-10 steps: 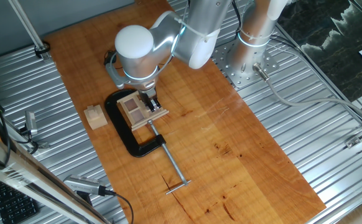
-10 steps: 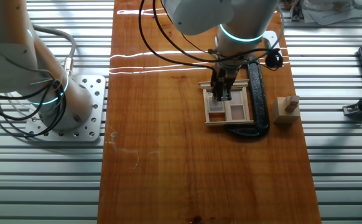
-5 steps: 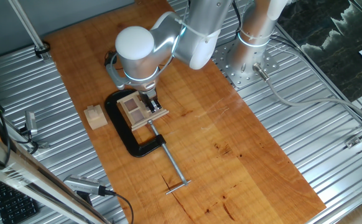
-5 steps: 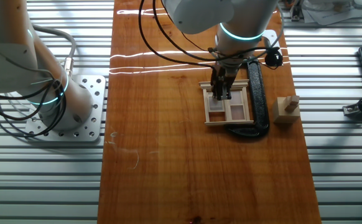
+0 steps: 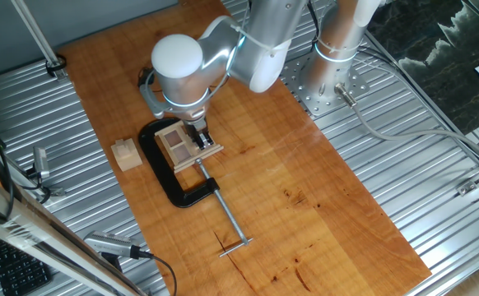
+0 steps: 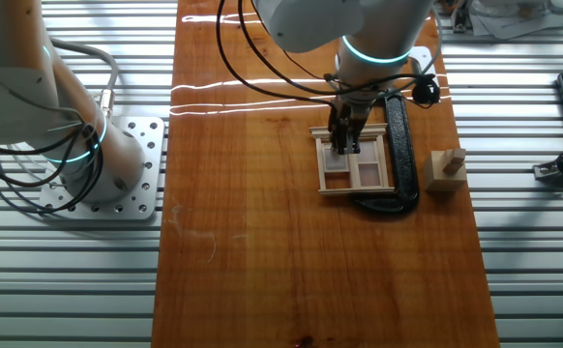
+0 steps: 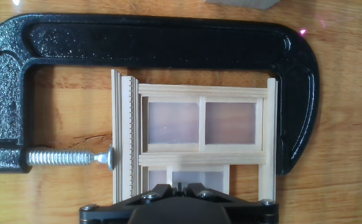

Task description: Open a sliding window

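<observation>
The sliding window [image 7: 201,140] lies flat on the wooden surface [image 5: 322,205], pinned between the screw pad and the far arm of a black clamp [image 7: 150,46], presumably so the frame cannot skate away when a sash is pushed. In the hand view the clamp's steel screw [image 7: 69,157] presses against the frame's ribbed side rail. 2 upper panes show clearly there, while the lower ones disappear under the hand.

The gripper [image 6: 344,145] comes straight down onto the window near its middle crossbar. Its fingers look drawn close together at the tip (the hand view shows only the black body, with the 2 tips meeting at a narrow seam), but I cannot tell whether they pinch a crossbar or merely press against one. A vertical approach suits the job: the tips can hook a bar and drag the sash along its track.

A small wooden block [image 5: 126,153] sits just outside the clamp, apart from it and playing no part here.

My guess is the opening slide is in hand.
</observation>
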